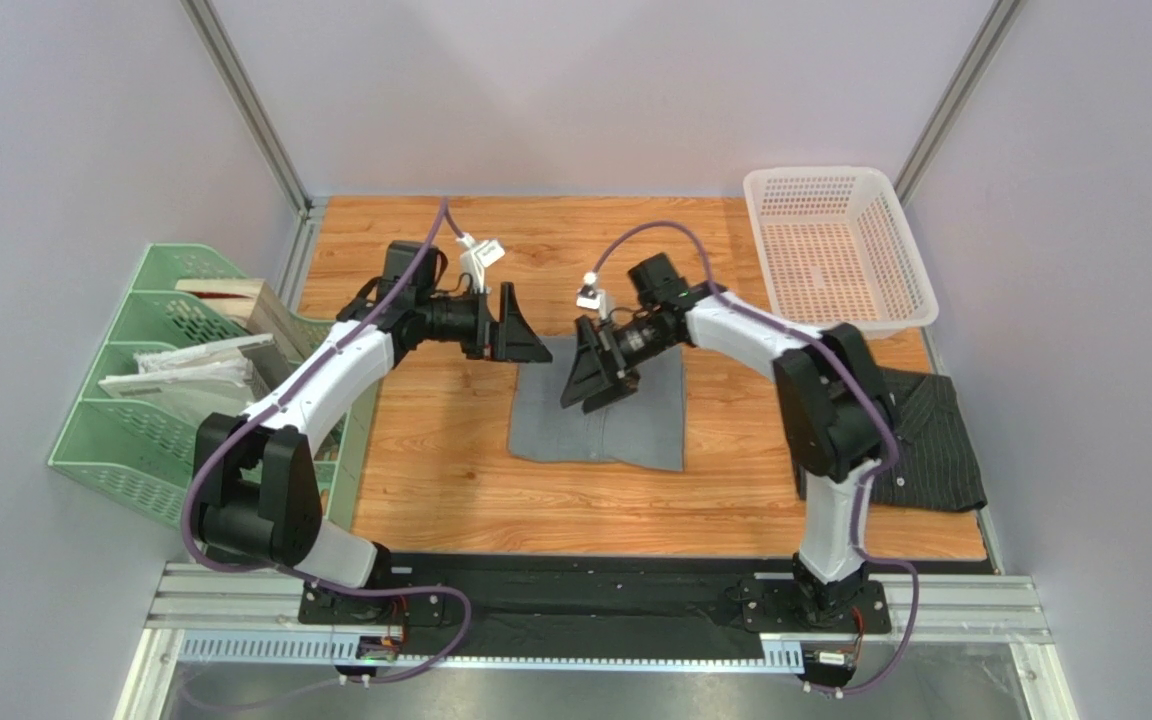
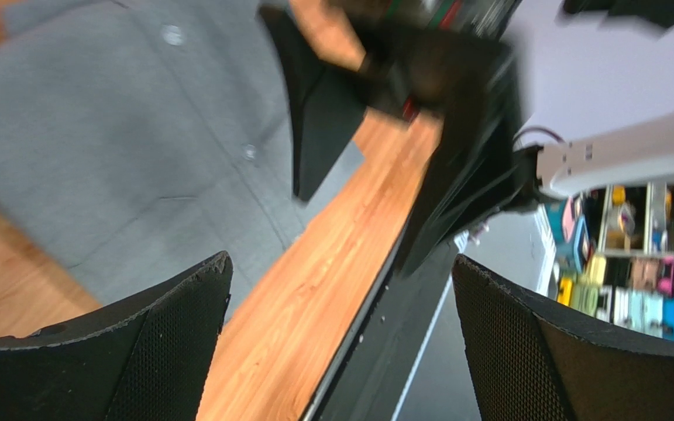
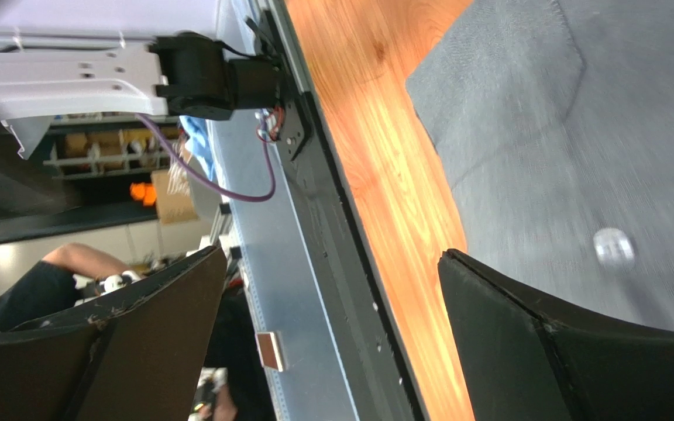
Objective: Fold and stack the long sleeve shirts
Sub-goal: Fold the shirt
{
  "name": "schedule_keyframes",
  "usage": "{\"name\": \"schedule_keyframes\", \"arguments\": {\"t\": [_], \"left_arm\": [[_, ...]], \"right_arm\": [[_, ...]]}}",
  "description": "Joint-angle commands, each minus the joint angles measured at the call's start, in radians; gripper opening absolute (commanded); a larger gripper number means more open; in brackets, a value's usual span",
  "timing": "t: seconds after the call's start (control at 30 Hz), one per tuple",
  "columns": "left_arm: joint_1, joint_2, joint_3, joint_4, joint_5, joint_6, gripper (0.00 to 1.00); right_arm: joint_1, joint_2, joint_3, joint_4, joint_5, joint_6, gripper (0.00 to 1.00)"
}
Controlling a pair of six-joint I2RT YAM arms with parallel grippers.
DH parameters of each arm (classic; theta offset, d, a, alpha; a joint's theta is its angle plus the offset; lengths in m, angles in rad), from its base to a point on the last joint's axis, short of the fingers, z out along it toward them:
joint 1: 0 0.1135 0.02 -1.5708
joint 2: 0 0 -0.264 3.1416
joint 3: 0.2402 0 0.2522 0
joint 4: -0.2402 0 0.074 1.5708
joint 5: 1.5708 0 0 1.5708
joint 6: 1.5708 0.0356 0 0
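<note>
- The folded grey shirt (image 1: 620,428) lies flat in the middle of the worktop (image 1: 432,465).
- The pinstriped charcoal shirt (image 1: 940,443) lies at the worktop's right edge.
- The left end effector (image 1: 525,330) and right end effector (image 1: 597,375) both gape wide and empty by the grey shirt's far edge.

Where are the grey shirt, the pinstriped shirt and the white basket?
grey shirt (image 1: 620,428): top view, lower middle of the cloth.
pinstriped shirt (image 1: 935,443): top view, middle of the visible cloth.
white basket (image 1: 815,173): top view, far rim.

The right arm (image 1: 833,408) hides part of the pinstriped shirt (image 1: 935,435), the right gripper (image 1: 597,378) covers the far edge of the grey shirt (image 1: 612,432), and the left wrist view is blurred.
</note>
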Motion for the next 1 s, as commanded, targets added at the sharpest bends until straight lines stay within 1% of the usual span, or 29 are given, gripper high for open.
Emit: {"name": "schedule_keyframes", "arguments": {"t": [0.0, 0.03, 0.13, 0.23, 0.3, 0.33, 0.37, 0.43, 0.47, 0.5, 0.53, 0.57, 0.6, 0.67, 0.7, 0.77, 0.8, 0.87, 0.9, 0.93, 0.97], "left_arm": [[0.039, 0.015, 0.027, 0.056, -0.042, -0.065, 0.99], [0.048, 0.018, 0.027, 0.044, -0.050, -0.056, 0.99], [0.059, 0.024, 0.008, 0.046, -0.077, -0.054, 0.99], [0.061, 0.050, 0.001, 0.060, -0.071, -0.056, 0.99], [0.057, 0.083, 0.004, 0.097, -0.048, -0.076, 0.99], [0.048, 0.096, 0.030, 0.123, -0.042, -0.080, 0.99], [0.038, 0.128, 0.053, 0.123, -0.047, -0.070, 0.99], [0.004, 0.167, 0.122, 0.123, -0.050, -0.047, 0.97], [-0.010, 0.216, 0.148, 0.122, -0.056, -0.044, 0.92], [-0.022, 0.245, 0.177, 0.111, -0.057, -0.042, 0.90], [-0.042, 0.274, 0.228, 0.093, -0.063, -0.051, 0.88], [-0.048, 0.326, 0.242, 0.096, -0.071, -0.067, 0.86], [-0.051, 0.351, 0.250, 0.108, -0.068, -0.094, 0.86], [-0.051, 0.421, 0.262, 0.155, -0.077, -0.111, 0.84], [-0.053, 0.448, 0.276, 0.139, -0.083, -0.101, 0.83], [-0.050, 0.536, 0.323, 0.114, -0.093, -0.094, 0.82], [-0.047, 0.563, 0.337, 0.081, -0.100, -0.081, 0.81], [-0.042, 0.616, 0.351, 0.073, -0.119, -0.077, 0.80], [-0.042, 0.635, 0.353, 0.029, -0.129, -0.061, 0.81], [-0.041, 0.673, 0.362, -0.014, -0.142, -0.050, 0.79], [-0.041, 0.679, 0.356, -0.048, -0.151, -0.042, 0.78]], "right_arm": [[0.034, 0.199, 0.004, 0.093, -0.003, 0.083, 1.00], [0.030, 0.271, 0.024, 0.061, 0.020, 0.028, 1.00], [0.007, 0.327, 0.021, 0.050, 0.036, 0.009, 1.00], [0.016, 0.292, 0.069, -0.046, 0.013, -0.057, 0.99], [0.019, 0.246, 0.145, -0.183, -0.030, -0.153, 0.99], [0.016, 0.224, 0.171, -0.236, -0.041, -0.200, 0.99], [0.010, 0.175, 0.214, -0.330, -0.058, -0.265, 1.00], [-0.032, 0.140, 0.228, -0.386, -0.075, -0.302, 1.00], [-0.048, 0.126, 0.236, -0.442, -0.079, -0.322, 1.00], [-0.090, 0.132, 0.256, -0.474, -0.082, -0.369, 1.00], [-0.110, 0.138, 0.265, -0.499, -0.078, -0.383, 1.00], [-0.130, 0.150, 0.274, -0.534, -0.060, -0.397, 1.00], [-0.175, 0.182, 0.283, -0.538, -0.053, -0.402, 1.00], [-0.214, 0.227, 0.302, -0.539, -0.026, -0.410, 0.99], [-0.243, 0.271, 0.316, -0.538, -0.010, -0.420, 0.99], [-0.266, 0.323, 0.359, -0.539, 0.019, -0.425, 0.96], [-0.280, 0.346, 0.369, -0.541, 0.033, -0.431, 0.95], [-0.292, 0.403, 0.385, -0.541, 0.075, -0.454, 0.93], [-0.296, 0.420, 0.388, -0.539, 0.097, -0.463, 0.91], [-0.297, 0.446, 0.388, -0.538, 0.118, -0.477, 0.90], [-0.299, 0.462, 0.388, -0.539, 0.147, -0.482, 0.87]]}}
